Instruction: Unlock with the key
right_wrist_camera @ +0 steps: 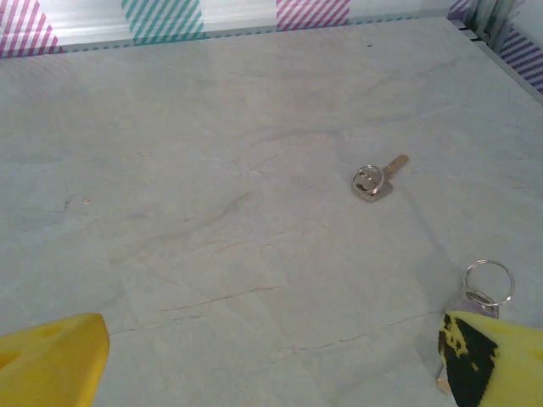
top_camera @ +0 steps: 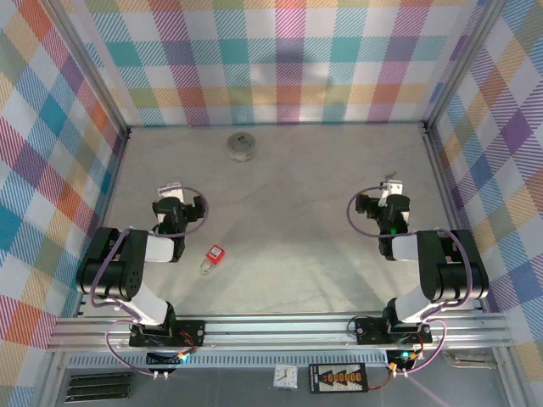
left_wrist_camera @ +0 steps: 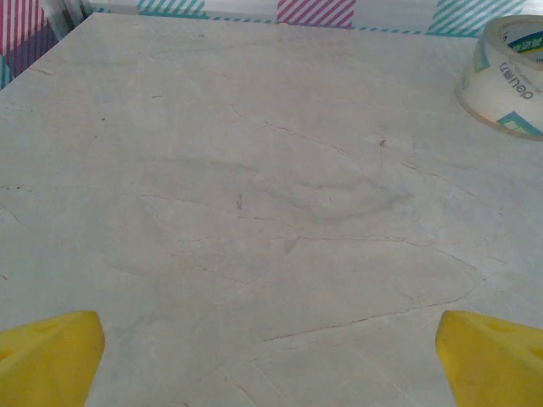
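A small red padlock (top_camera: pixel 215 254) with a silver shackle lies on the grey table, just right of my left arm and nearer the front than its gripper. Ahead of my right gripper (right_wrist_camera: pixel 276 360) lies a silver key (right_wrist_camera: pixel 378 178) on a ring. A second key ring (right_wrist_camera: pixel 489 281) lies on the table, partly behind the right fingertip (right_wrist_camera: pixel 496 360) in view, its key mostly hidden. My right gripper (top_camera: pixel 392 188) is open and holds nothing. My left gripper (left_wrist_camera: pixel 271 360) (top_camera: pixel 174 193) is open over bare table, its yellow fingertips (left_wrist_camera: pixel 51 352) wide apart.
A roll of clear tape (top_camera: pixel 241 146) (left_wrist_camera: pixel 506 76) stands at the back centre of the table, ahead and to the right of my left gripper. Plaid walls and metal rails (top_camera: pixel 119 170) enclose the table on three sides.
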`<act>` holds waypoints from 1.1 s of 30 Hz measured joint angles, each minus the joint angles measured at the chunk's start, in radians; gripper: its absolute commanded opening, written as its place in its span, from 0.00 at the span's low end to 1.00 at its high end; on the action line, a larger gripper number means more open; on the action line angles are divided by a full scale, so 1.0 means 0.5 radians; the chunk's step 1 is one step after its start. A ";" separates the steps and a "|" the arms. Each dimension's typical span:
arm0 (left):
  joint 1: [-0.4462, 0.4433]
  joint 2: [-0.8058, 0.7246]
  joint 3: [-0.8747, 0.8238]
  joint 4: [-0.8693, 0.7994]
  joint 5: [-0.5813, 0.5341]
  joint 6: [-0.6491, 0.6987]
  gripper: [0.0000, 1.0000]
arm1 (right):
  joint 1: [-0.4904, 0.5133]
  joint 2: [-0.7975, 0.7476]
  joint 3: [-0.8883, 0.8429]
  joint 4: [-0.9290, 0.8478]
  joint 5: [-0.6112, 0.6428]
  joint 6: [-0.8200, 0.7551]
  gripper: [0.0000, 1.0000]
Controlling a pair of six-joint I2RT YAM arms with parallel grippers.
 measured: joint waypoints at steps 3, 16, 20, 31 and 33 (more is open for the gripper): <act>0.000 0.000 0.000 0.000 0.001 0.000 1.00 | 0.000 0.000 0.000 0.000 -0.005 0.000 0.99; -0.004 0.000 0.000 0.000 0.000 0.000 1.00 | 0.000 0.000 0.000 0.000 -0.006 0.000 0.99; -0.004 0.000 0.000 0.000 0.001 0.000 1.00 | 0.000 0.000 0.000 0.000 -0.006 0.000 0.99; -0.038 -0.080 -0.002 -0.100 -0.024 0.011 1.00 | 0.031 -0.038 -0.001 -0.050 0.008 -0.016 0.99; -0.110 -0.259 0.001 -0.275 -0.074 0.023 1.00 | 0.098 -0.174 0.062 -0.342 0.067 -0.030 0.99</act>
